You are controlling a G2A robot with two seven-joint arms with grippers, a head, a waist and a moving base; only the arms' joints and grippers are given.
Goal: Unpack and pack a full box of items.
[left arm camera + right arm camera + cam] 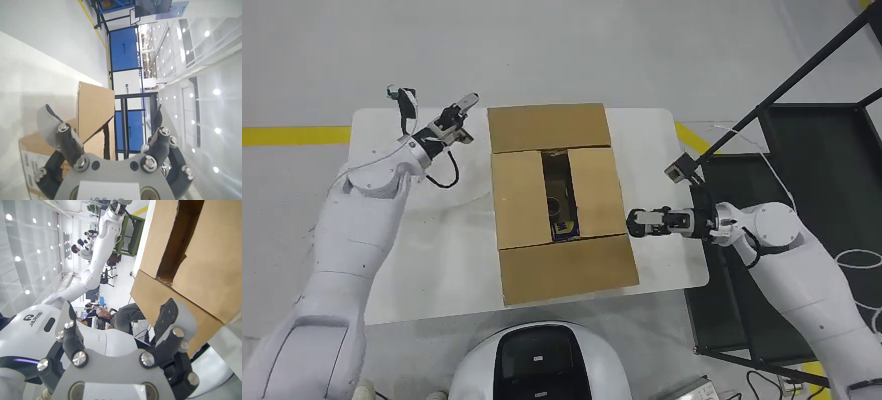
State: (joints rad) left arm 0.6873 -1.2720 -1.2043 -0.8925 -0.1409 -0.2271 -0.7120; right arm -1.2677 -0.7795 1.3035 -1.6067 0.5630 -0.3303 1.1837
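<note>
The cardboard box [517, 200] is sitting on the white table [442, 265], flaps parted, a printed white label [30, 170] showing on its side, while the left gripper [464, 108] and right gripper [632, 222] are hanging spread wide and empty beside it.

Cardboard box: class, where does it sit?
Top view: the cardboard box sits centred on the table, left gripper near its far-left corner, right gripper at its right edge.

White glossy arms [347, 230], grey left claw [102, 114], silver screws [81, 163], black cable [447, 182]
</note>
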